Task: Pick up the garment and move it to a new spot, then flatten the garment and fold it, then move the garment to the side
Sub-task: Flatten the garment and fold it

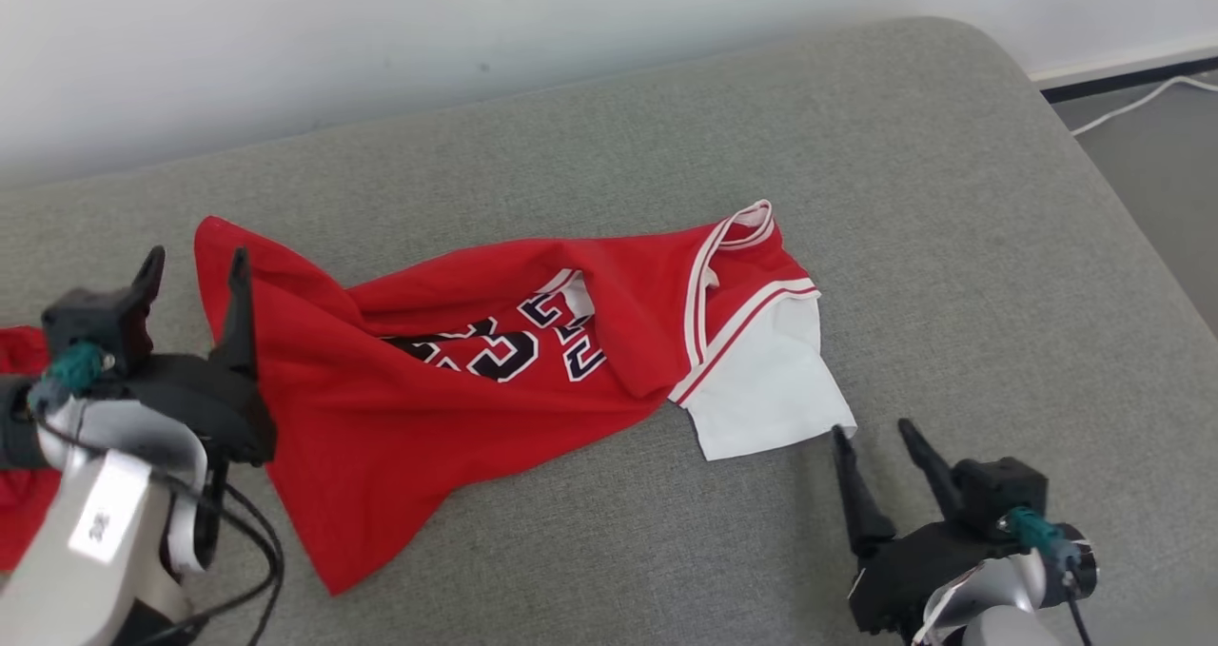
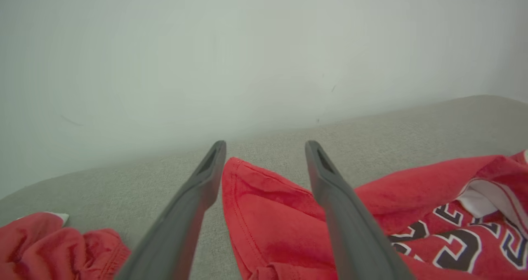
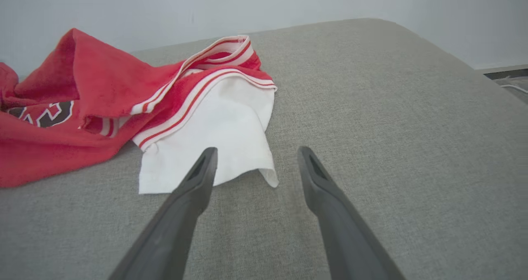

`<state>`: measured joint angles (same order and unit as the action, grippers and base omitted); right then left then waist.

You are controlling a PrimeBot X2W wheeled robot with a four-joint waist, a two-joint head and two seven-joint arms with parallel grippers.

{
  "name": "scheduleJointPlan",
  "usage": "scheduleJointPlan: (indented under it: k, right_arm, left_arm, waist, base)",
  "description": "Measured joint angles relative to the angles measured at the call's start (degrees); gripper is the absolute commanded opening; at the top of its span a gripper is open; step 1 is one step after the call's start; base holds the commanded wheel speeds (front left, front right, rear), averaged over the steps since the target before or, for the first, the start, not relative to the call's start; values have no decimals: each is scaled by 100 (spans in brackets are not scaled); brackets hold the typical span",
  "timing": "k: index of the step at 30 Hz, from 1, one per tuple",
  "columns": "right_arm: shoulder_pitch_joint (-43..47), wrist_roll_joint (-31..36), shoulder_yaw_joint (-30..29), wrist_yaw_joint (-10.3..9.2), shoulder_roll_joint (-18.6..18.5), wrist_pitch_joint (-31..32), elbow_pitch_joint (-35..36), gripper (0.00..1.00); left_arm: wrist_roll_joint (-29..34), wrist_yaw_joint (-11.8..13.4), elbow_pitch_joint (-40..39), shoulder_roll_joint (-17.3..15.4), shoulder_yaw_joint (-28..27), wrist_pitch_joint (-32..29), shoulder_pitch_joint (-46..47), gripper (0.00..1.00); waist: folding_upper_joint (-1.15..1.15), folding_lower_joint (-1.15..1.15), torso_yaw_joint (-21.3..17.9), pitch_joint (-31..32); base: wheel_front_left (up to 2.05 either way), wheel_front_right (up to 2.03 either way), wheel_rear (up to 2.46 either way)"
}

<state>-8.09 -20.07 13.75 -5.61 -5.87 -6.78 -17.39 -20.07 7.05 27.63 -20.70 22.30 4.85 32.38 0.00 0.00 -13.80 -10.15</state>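
Tools first: both are spread wide with nothing pinched. Left tool (image 1: pixel 195 280) hangs at the left end of the garment (image 1: pixel 428 399), pointing toward the wall (image 1: pixel 381 37). In its own wrist view the red hem corner lies loose in the gap between the two fingers (image 2: pixel 200 189), and I can't tell if either one actually touches the cloth. Right tool (image 1: pixel 871 432) is at the other end, low over the bench (image 1: pixel 952 246), tips right by the lower edge of the white sleeve (image 1: pixel 761 380). From the right wrist view one finger overlaps the sleeve's edge and the other points at bare grey fabric; contact, can't say. Garment itself is a red jersey with dark white-outlined lettering and red-and-white striped trim. It's lying crumpled and stretched sideways across the middle of the bench, wide red hem end to the left, white sleeve end to the right, with folds bunched over the lettering so only part of it shows. Bench is grey and padded-looking with a rounded far right corner, up near the pale wall. On the left tool's outer side there's another bunch of red cloth (image 2: pixel 49 247) on the bench, with grey showing between it and the garment. Past the bench's right edge a pale cable (image 1: pixel 1132 104) runs along the floor (image 1: pixel 1170 180).
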Motion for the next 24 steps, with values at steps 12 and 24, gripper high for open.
scheduleJointPlan:
  k: [12,24]
  right_arm:
    - [159,-365,-419,211,-176,-567,289,100]
    - [604,-281,-567,201,-338,-686,404,100]
  left_arm:
    - [-313,1,-1391,474,-152,948,-1530,100]
    - [-349,7,-2176,567,-758,949,-3262,100]
  waist:
    - [0,0,429,332]
    - [-1,-1,1020,782]
  base:
    - [0,0,0]
    - [0,0,0]
